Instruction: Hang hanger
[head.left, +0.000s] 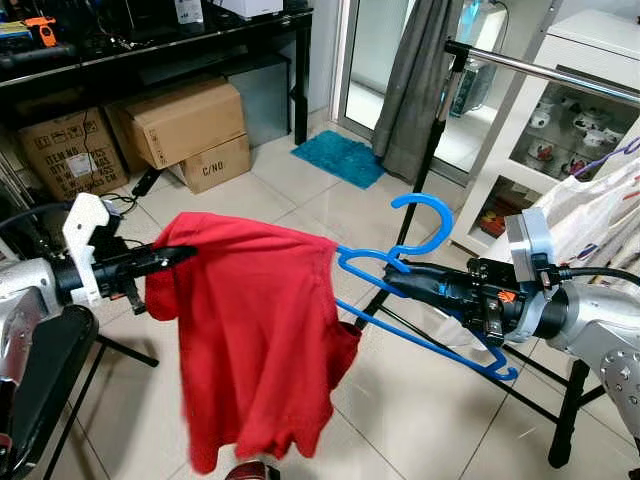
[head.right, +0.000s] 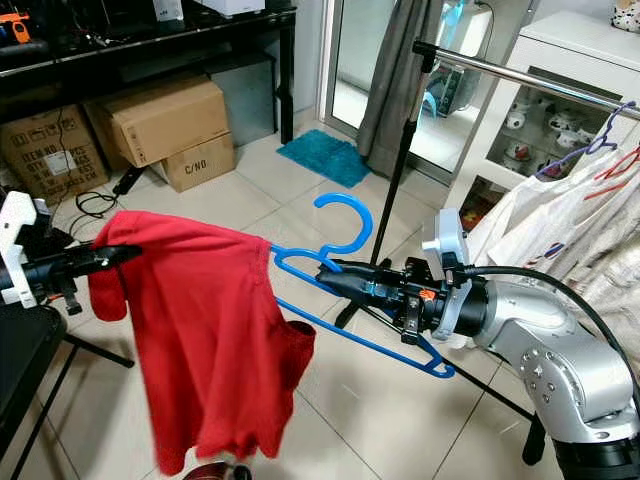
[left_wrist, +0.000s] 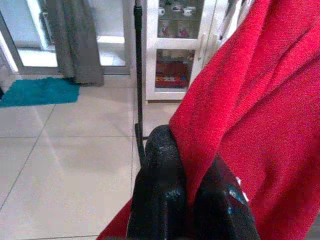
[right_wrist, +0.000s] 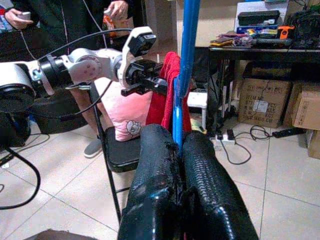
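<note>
You are in a room with a pale tiled floor (head.left: 300, 210). A black tabletop (head.left: 160, 45) runs along the far wall, and brown cardboard boxes (head.left: 185, 120) sit under it. A small teal mat (head.left: 340, 157) lies by the glass door, next to a grey curtain (head.left: 415, 80). On your right is a clothes rack with a silver rail (head.right: 520, 68) on a black stand. Light clothes (head.right: 570, 200) already hang at its far end. That rail looks like the place the hanger should go.

A red shirt (head.left: 255, 340) is the biggest thing in front of you. It is draped over one end of the blue hanger (head.right: 345, 265) and hangs down loose. The other end of the hanger sticks out bare below your right arm.

Your right tool (head.right: 340, 268) is squeezed shut on the hanger just under the hook. That keeps the hook pointing up and free to catch the rail. Your left tool (head.left: 180, 255) is pinched shut on the shoulder of the shirt. It looks like it holds the cloth up so the shirt does not slide off.

The hanger is low and well apart from the rail. You will likely have to lift it and turn to the right.

In the right wrist view, a person (right_wrist: 60, 12) stands behind a black chair (right_wrist: 117, 152) with a pink cushion (right_wrist: 125, 117).
</note>
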